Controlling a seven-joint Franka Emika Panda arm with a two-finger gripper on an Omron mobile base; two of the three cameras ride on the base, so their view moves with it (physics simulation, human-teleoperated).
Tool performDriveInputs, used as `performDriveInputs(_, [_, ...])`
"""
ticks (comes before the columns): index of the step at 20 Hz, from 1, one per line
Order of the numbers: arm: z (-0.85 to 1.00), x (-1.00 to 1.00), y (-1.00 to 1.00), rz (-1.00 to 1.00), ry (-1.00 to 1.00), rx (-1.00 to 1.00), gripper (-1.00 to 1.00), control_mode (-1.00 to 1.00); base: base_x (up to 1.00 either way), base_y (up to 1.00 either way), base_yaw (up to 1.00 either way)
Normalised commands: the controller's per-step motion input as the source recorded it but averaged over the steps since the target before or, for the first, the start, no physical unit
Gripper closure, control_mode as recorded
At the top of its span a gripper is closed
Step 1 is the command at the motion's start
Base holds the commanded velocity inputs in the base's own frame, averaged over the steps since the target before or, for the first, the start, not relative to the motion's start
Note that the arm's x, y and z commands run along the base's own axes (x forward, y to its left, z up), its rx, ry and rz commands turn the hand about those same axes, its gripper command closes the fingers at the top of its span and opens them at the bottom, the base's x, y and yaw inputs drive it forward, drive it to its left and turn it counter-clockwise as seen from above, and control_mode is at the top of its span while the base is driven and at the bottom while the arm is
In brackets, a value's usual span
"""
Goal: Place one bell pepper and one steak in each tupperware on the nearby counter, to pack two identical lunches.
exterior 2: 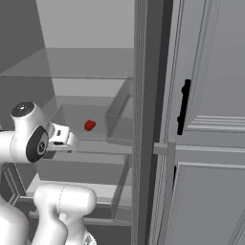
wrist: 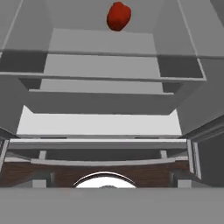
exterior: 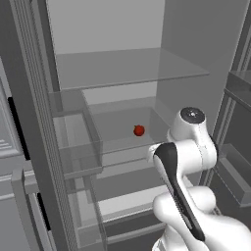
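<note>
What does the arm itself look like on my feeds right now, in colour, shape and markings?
The glossy white, rounded arm has bulbous joint housings. A dark grey strip runs along one link, and a round dark grey cap with small pale marks tops the upper joint. In the right base view, a dark disc sits on the joint's side and a boxy white hand with dark details follows. No cables are visible.

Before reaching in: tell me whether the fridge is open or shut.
Open. The shelves are exposed, with the red pepper sitting on one.

A red pepper (exterior: 139,130) sits ahead of the claw on pale grey fridge shelves (exterior: 127,68), with a black handle (exterior 2: 183,107) on a grey door.
</note>
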Motion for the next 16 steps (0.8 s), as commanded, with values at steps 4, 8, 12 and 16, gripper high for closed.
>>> performDriveInputs(4, [0.32, 0.96, 0.00, 0.00, -0.24, 0.28, -1.00, -1.00, 0.00, 0.00, 0.00])
performDriveInputs(8, [0.09, 0.81, 0.13, 0.01, -0.07, 0.12, -1.00, -1.00, 0.00, 0.00, 0.00])
performDriveInputs(12, [0.18, 0.08, 0.36, 0.01, 0.02, -0.19, -1.00, -1.00, 0.00, 0.00, 0.00])
performDriveInputs(16, [-0.15, 0.62, 0.17, 0.00, 0.13, -0.17, -1.00, -1.00, 0.00, 0.00, 0.00])
